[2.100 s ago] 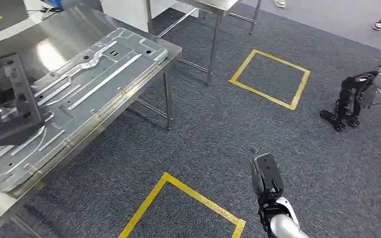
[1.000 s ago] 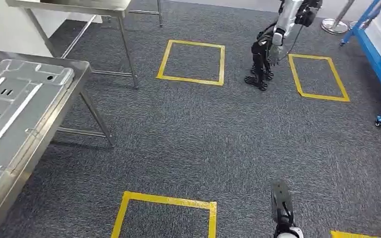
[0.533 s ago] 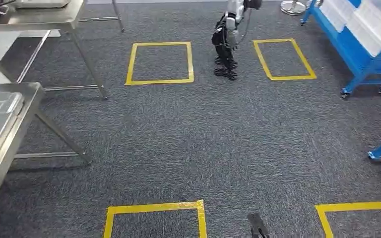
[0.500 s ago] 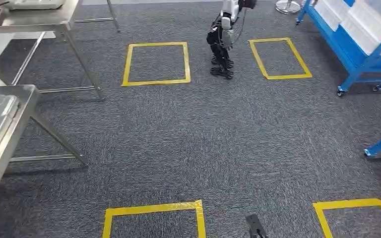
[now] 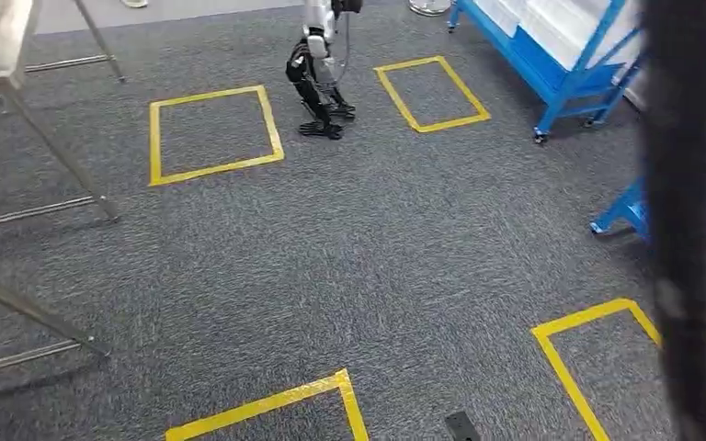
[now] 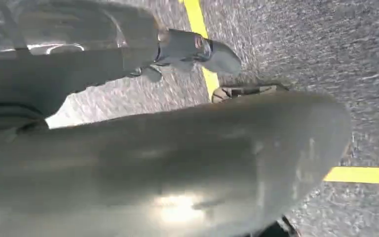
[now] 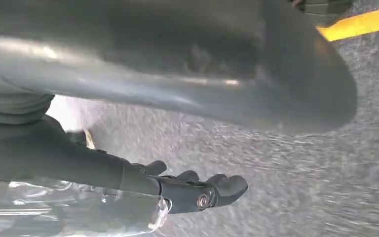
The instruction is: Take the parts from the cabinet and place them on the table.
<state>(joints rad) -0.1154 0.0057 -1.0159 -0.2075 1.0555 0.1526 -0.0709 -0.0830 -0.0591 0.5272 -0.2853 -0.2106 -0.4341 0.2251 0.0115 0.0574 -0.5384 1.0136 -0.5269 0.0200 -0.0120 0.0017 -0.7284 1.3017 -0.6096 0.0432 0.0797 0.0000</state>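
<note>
Grey speckled carpet [image 5: 404,266] marked with yellow tape squares [image 5: 211,133] ran across the floor. Over it the left hand [image 6: 197,49] hung with its dark fingers [image 6: 222,57] extended side by side and nothing between them. The right hand [image 7: 197,192] hung likewise, its fingers [image 7: 229,185] slightly curled, apart from the thumb and holding nothing. Beyond them, a small silver-and-black legged robot [image 5: 317,69] stood between two of the tape squares. Blue metal shelving on castors [image 5: 561,64], the cabinet, stood to the right with pale trays on it; whether parts lay in it I could not tell. Steel bench legs [image 5: 28,312] showed at the left edge. A blurred dark upright bar [image 5: 685,220] crossed the head view's right side.
</note>
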